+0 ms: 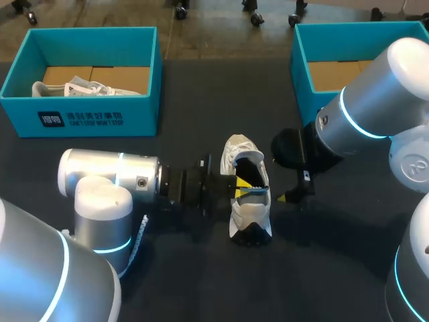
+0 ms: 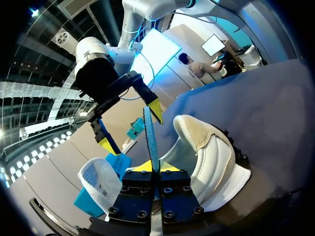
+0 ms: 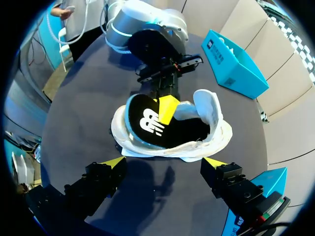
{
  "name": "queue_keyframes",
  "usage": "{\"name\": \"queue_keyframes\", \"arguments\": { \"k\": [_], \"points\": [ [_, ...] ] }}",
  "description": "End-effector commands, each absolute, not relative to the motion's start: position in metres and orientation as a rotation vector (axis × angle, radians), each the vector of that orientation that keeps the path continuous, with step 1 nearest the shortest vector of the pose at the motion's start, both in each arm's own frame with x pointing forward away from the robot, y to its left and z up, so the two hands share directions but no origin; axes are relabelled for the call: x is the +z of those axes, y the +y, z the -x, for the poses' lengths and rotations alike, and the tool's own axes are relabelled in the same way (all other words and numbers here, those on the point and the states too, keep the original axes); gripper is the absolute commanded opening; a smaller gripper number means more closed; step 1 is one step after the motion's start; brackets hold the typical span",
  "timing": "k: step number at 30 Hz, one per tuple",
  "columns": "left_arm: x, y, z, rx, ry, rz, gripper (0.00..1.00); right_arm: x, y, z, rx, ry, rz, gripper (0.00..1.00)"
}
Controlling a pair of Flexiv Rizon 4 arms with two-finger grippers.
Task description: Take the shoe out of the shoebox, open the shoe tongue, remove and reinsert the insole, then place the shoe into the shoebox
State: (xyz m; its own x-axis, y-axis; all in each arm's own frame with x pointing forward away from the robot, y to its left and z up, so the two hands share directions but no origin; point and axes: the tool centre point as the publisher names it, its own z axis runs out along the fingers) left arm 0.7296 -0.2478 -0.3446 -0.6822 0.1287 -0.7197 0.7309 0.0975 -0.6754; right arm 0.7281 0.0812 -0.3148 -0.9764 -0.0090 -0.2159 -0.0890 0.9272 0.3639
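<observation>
Shoe [image 1: 248,215] — unboxed, on table [image 1: 174,268] between grippers, tongue open. Insole [image 3: 147,123] half out, pinched by left gripper [image 1: 244,188]. Right gripper [image 3: 163,163] spread, empty. Pending — reseat insole, rebox shoe.

White shoe [image 1: 244,216], black at its near end, sits upright mid-bench with its upper spread open. Black insole [image 3: 146,120] with a white logo is partly raised out of the shoe, tilted, pinched by the left gripper [image 1: 247,189]. Teal shoebox [image 1: 80,117] back-left holds another white shoe [image 1: 70,87]. Second teal shoebox [image 1: 299,64] back-right.
</observation>
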Motion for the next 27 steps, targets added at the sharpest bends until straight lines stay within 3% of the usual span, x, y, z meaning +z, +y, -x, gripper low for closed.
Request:
{"name": "queue_keyframes", "arguments": {
  "k": [1, 3, 6, 11, 20, 23, 24, 25, 26, 27],
  "points": [
    [-0.344, -0.253, -0.736, -1.620, 1.896, -0.841, 0.00, -0.315, 0.081, -0.727, 0.557, 2.872, 0.073, 1.00],
    [-0.341, -0.254, -0.734, -1.622, 1.894, -0.837, 0.00, -0.315, 0.081, -0.727, 0.557, 2.872, 0.073, 1.00],
    [-0.336, -0.254, -0.726, -1.638, 1.890, -0.828, 0.40, -0.315, 0.081, -0.727, 0.557, 2.872, 0.073, 1.00],
    [-0.327, -0.248, -0.717, -1.660, 1.875, -0.809, 0.48, -0.315, 0.081, -0.727, 0.557, 2.872, 0.073, 1.00],
    [-0.314, -0.241, -0.706, -1.662, 1.862, -0.795, 0.47, -0.315, 0.081, -0.727, 0.557, 2.872, 0.073, 1.00],
    [-0.317, -0.240, -0.704, -1.671, 1.878, -0.782, 0.41, -0.315, 0.081, -0.727, 0.557, 2.872, 0.073, 1.00],
    [-0.319, -0.241, -0.704, -1.674, 1.882, -0.783, 0.37, -0.315, 0.081, -0.727, 0.557, 2.872, 0.073, 1.00],
    [-0.321, -0.242, -0.704, -1.675, 1.889, -0.784, 0.27, -0.315, 0.081, -0.727, 0.557, 2.872, 0.073, 1.00],
    [-0.323, -0.243, -0.703, -1.680, 1.892, -0.784, 0.07, -0.315, 0.081, -0.727, 0.557, 2.872, 0.073, 1.00],
    [-0.325, -0.244, -0.703, -1.683, 1.898, -0.786, 0.00, -0.315, 0.081, -0.727, 0.557, 2.872, 0.073, 1.00]
  ]
}}
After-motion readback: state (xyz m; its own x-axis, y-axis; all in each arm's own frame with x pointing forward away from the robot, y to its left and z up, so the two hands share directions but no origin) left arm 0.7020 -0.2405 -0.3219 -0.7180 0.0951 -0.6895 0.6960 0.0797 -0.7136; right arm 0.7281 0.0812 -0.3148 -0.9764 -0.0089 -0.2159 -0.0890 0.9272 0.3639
